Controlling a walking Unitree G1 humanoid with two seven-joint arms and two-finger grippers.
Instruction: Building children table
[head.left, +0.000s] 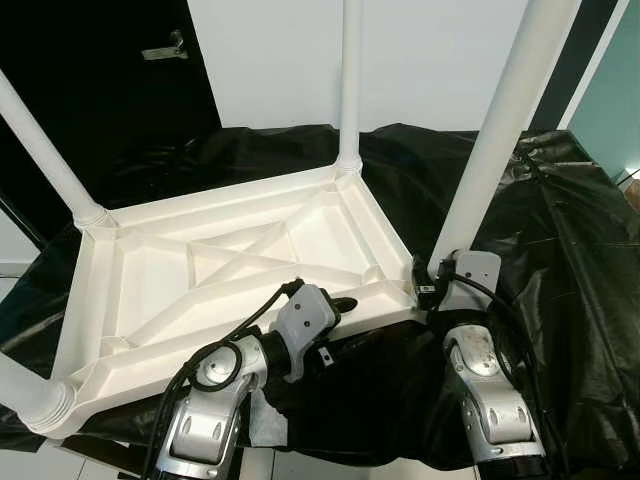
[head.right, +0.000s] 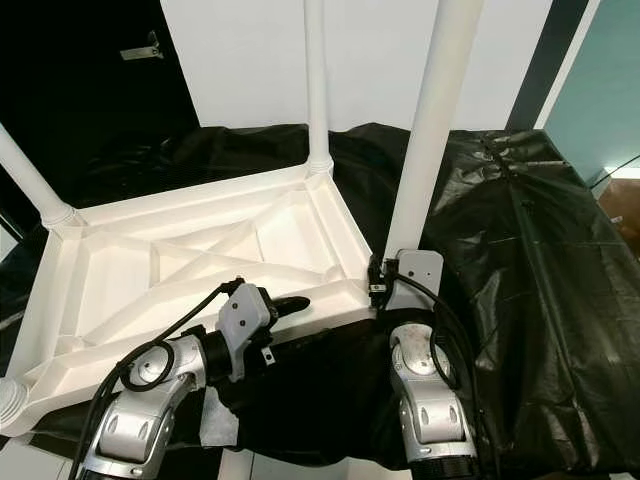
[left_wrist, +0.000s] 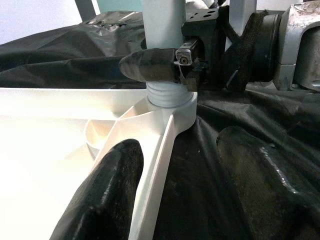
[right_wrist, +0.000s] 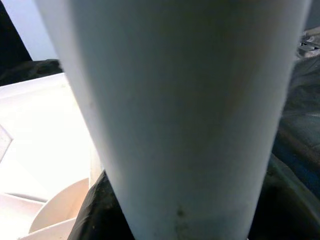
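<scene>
White plastic children's table (head.left: 230, 262) lies upside down on black plastic sheeting (head.left: 560, 250), ribbed underside up, white tubular legs rising from its corners. Right end effector (head.left: 432, 276) is closed around the near-right white leg (head.left: 495, 130) just above its corner socket. Left end effector (left_wrist: 165, 190) is open, its fingers (left_wrist: 107, 195) straddling the table's near edge rim beside that corner

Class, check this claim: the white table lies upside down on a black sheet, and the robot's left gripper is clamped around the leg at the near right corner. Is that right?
One detail is wrong: the right gripper, not the left, is clamped around the leg, as the left eye view shows. The left gripper sits at the table rim. The black sheet part is correct.
</scene>
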